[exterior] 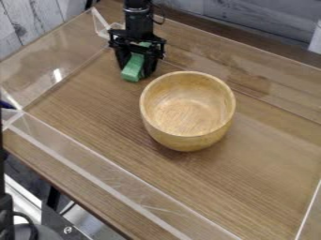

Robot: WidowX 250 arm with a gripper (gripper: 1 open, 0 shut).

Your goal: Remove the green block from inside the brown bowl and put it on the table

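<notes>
Green block [129, 66] is held in my gripper, outside the brown bowl [189, 111], at about ten o'clock from it and well clear of its rim. My gripper [134, 64] points straight down over the block, fingers either side, still gripping it as far as I can tell. Its long axis appears to run roughly up and down in the picture. I judge setting the block down and letting go remain. Bright, matte, plain bar.

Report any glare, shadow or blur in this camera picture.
Camera view: white glare streaks run along the clear acrylic wall at left; the brown bowl casts only a soft shadow, so the light is diffuse; the picture is coarse overall, and the green block between the gripper jaws lacks crisp edges.
</notes>
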